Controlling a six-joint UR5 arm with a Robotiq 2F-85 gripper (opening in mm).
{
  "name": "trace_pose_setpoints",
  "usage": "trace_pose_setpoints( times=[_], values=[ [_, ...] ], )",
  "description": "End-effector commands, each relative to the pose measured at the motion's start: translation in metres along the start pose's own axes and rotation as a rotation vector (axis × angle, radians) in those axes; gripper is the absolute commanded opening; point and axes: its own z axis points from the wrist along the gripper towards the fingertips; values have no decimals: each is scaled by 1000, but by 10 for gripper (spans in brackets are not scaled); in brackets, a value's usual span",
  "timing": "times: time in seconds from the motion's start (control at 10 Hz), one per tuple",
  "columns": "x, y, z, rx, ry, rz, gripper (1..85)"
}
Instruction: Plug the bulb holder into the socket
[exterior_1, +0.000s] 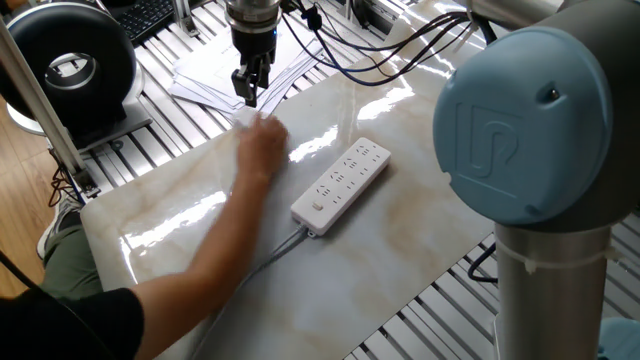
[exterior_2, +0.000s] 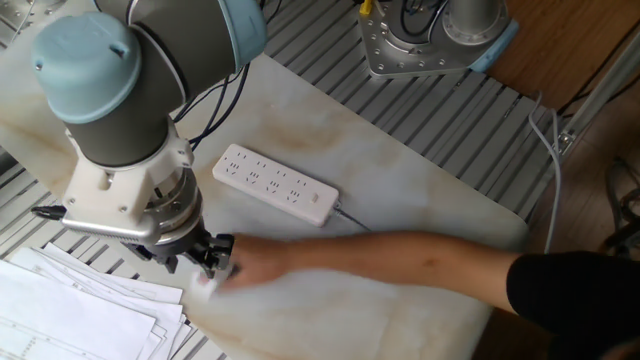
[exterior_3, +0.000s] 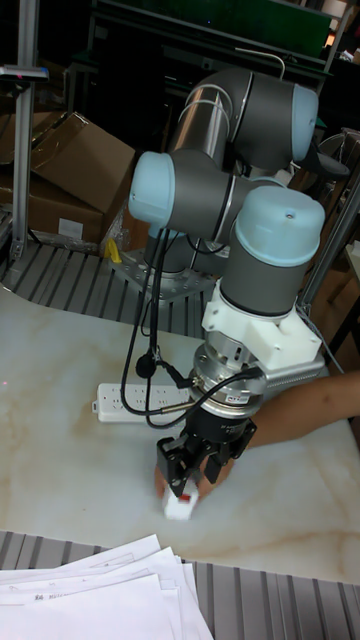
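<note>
In one fixed view, going left to right: loose white paper sheets (exterior_1: 215, 75) lay at the far-left edge of the pale marble-look tabletop (exterior_1: 400, 250), outside the work area. Next, the black two-finger gripper (exterior_1: 247, 88) hung pointing down just above the small white blocky plastic bulb holder (exterior_3: 181, 503), which was held up off the tabletop near the papers, well apart from the strip. In the tall fixed view its red mark faced the camera. A person's bare hand (exterior_1: 262, 143) was at the holder, apparently positioning it under the gripper. The gripper's fingers looked slightly parted and holding nothing; no view showed them clearly. Further right lay the long white multi-outlet power strip socket (exterior_1: 342, 182), flat, outlets up, so a top-down insertion should work; its grey cable (exterior_1: 255, 270) trailed toward the near edge. Holder not yet grasped, nothing plugged in.
</note>
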Motion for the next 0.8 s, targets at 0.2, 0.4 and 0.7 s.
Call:
trace_pose_setpoints(
  times=[0.2, 0.4, 0.7],
  values=[
    [1, -1, 5, -4, 6, 19, 533],
    [12, 4, -2, -21, 32, 34, 550],
    [23, 17, -11, -72, 37, -20, 557]
  ],
)
